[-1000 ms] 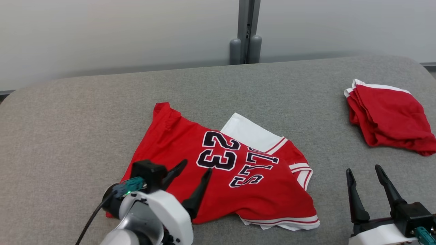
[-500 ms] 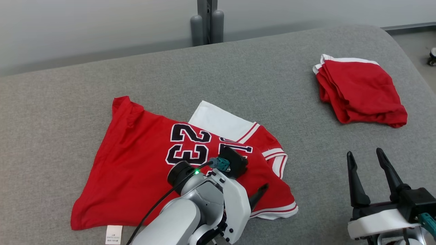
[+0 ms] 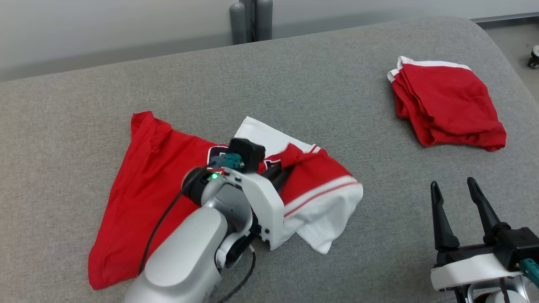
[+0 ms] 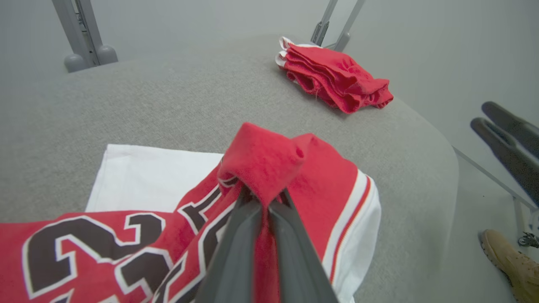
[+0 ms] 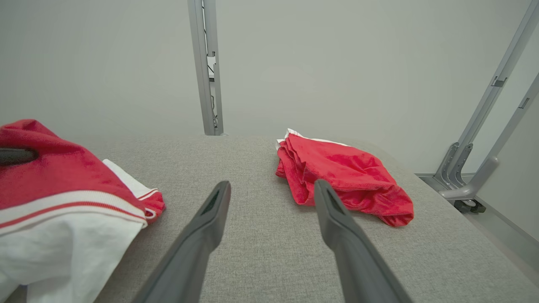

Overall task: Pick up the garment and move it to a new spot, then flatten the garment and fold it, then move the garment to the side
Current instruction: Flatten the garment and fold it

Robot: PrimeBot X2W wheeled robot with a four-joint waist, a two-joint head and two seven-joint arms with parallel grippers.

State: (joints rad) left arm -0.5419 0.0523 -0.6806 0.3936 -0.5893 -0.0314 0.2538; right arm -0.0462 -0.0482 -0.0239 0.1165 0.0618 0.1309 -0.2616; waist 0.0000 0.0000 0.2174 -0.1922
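The garment is a red jersey with black numbers and white trim, spread on the grey table. My left gripper is shut on a bunch of its red cloth near the right hem, lifting that part off the table; the white-trimmed hem hangs down. In the left wrist view the two fingers pinch a fold of the jersey. My right gripper stands open at the lower right, clear of the jersey, its fingers spread with nothing between them.
A second red garment lies folded in a heap at the far right of the table, also in the wrist views. Metal frame posts stand behind the table. A tan shoe is on the floor by the table's right edge.
My left gripper swung right across the jersey, closed on cloth near its right hem and raised it, dragging the hem up. The head camera shifted too. The right gripper stayed put.
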